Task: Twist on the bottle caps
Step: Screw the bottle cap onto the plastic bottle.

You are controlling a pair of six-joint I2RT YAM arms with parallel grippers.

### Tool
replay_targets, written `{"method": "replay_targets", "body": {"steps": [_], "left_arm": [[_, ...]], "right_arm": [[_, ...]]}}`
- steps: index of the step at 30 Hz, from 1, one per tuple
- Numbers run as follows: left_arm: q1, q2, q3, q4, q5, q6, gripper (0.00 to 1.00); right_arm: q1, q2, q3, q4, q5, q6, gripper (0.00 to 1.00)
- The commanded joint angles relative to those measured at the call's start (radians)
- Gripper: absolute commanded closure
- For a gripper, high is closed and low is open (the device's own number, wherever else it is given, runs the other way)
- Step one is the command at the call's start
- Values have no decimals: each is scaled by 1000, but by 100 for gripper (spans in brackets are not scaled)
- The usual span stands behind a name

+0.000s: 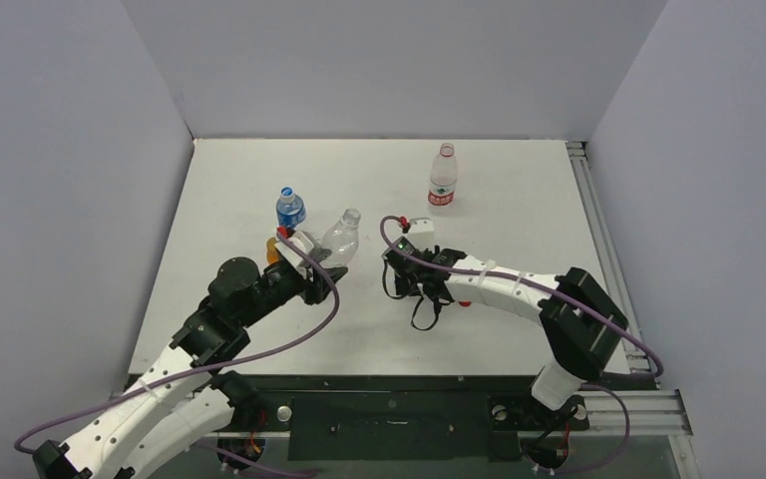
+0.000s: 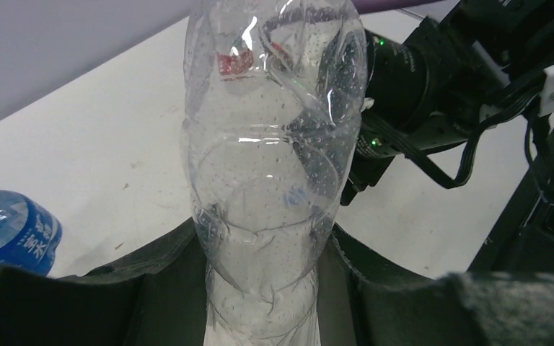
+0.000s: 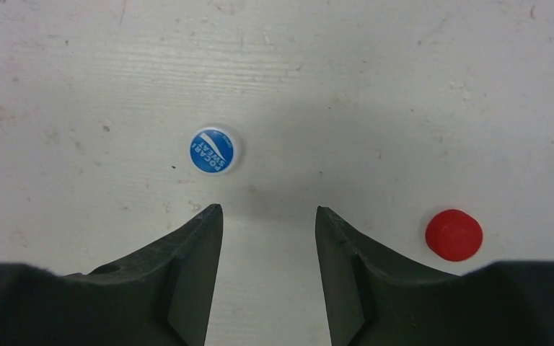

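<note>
While the left hand (image 1: 311,261) is clamping the clear bottle (image 2: 274,166), seemingly steadying it for capping, the right hand (image 3: 268,216) is hovering half-open and empty near the blue-and-white cap (image 3: 213,151).

The left arm (image 1: 160,389) rises from its base at the near-left corner and folds forward, wrist angled up and to the right. Its left claw (image 2: 265,238) is clamped on a clear plastic bottle (image 2: 274,108), one dark finger pressing each side. The right arm (image 1: 499,284) bends at the elbow and stretches left, low across the surface, wrist turned downward. Its right claw (image 3: 268,216) hangs above the surface with the jaws parted and nothing between them.
</note>
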Motion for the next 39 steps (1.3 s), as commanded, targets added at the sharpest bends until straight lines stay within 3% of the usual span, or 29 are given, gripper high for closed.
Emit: {"method": "replay_targets", "body": {"steps": [1,14,39], "left_arm": [[6,-73,-3,12,-94,1,65],[8,-140,-2,-41,-116,0,65],[8,-121,33,-77,-99,9,65]], "right_arm": [[17,78,104,23,12,2,54],[45,243,205,45,-27,1,59],[3,301,223,78,-49,-44,64]]}}
